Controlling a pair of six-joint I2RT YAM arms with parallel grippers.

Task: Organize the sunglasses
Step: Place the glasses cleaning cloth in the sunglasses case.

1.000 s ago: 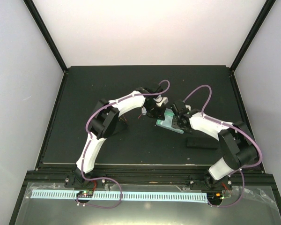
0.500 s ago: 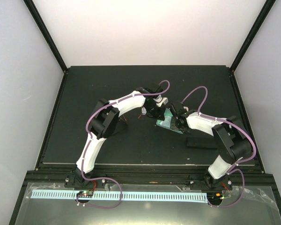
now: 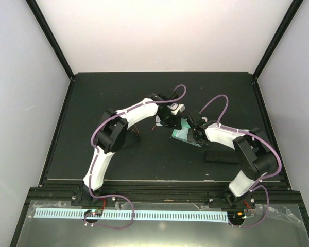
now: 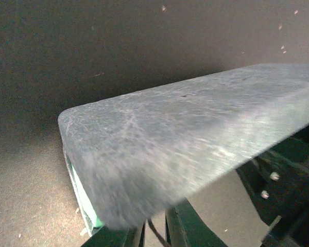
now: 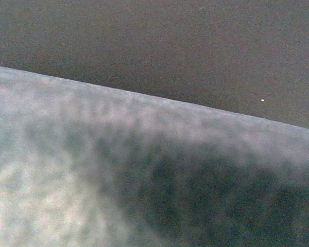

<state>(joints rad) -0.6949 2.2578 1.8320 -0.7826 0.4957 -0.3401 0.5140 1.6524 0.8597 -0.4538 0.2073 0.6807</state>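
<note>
A pale blue case [image 3: 182, 135] lies at the table's middle, between both grippers. My left gripper [image 3: 169, 122] hangs over its left end. In the left wrist view the case's grey-blue lid [image 4: 195, 134] crosses the frame, with a green edge [image 4: 85, 206] below it. The lid hides my fingertips. My right gripper [image 3: 195, 133] is at the case's right end. Its wrist view holds a blurred pale surface of the case [image 5: 118, 180] below the dark table. A small red bit of the sunglasses [image 3: 155, 125] shows left of my left gripper. A thin dark frame [image 3: 136, 132] lies by the left arm.
An oblong black case [image 3: 220, 157] lies to the right, near the right arm's elbow. The black table [image 3: 92, 103] has raised edges. White walls stand behind it and at both sides.
My right gripper has moved a little left, closer along the pale blue case. My left wrist has shifted slightly up over the case's left end.
</note>
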